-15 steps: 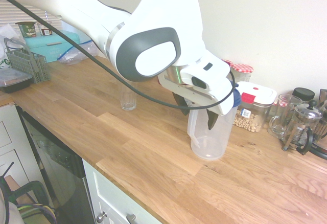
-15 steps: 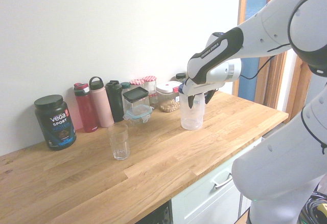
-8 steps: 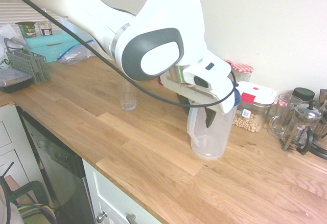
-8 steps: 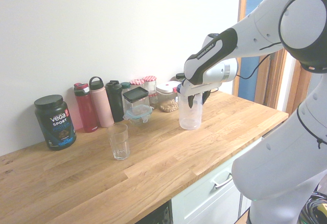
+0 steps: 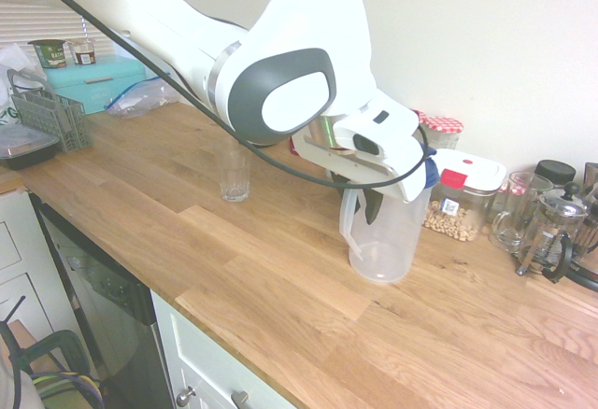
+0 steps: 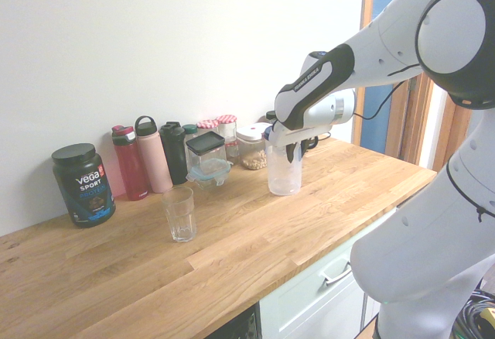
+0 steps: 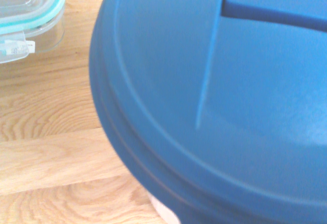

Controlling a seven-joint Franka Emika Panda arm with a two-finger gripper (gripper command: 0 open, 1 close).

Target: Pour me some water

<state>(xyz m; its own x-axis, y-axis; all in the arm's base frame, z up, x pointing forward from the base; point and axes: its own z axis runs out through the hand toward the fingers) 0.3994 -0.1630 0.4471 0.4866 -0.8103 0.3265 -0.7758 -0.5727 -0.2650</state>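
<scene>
A clear plastic pitcher (image 5: 388,246) (image 6: 284,176) with a blue lid (image 7: 230,106) stands on the wooden counter (image 5: 262,269). My gripper (image 5: 366,205) (image 6: 291,152) reaches down beside its top, closing on the white handle just under the lid. The lid fills most of the wrist view. An empty drinking glass (image 5: 234,176) (image 6: 179,214) stands upright on the counter, well apart from the pitcher. I cannot tell how much water the pitcher holds.
Along the wall stand water bottles (image 6: 155,153), a dark protein tub (image 6: 83,184), a teal-rimmed glass box (image 6: 209,172) (image 7: 25,19), a nut container (image 5: 464,199), a glass mug (image 5: 512,211) and a French press (image 5: 551,232). A green crate (image 5: 51,115) sits at the counter's far end.
The fingers are closing onto the pitcher's handle. Arm and pitcher have shifted slightly toward the glass. The glass has not moved.
</scene>
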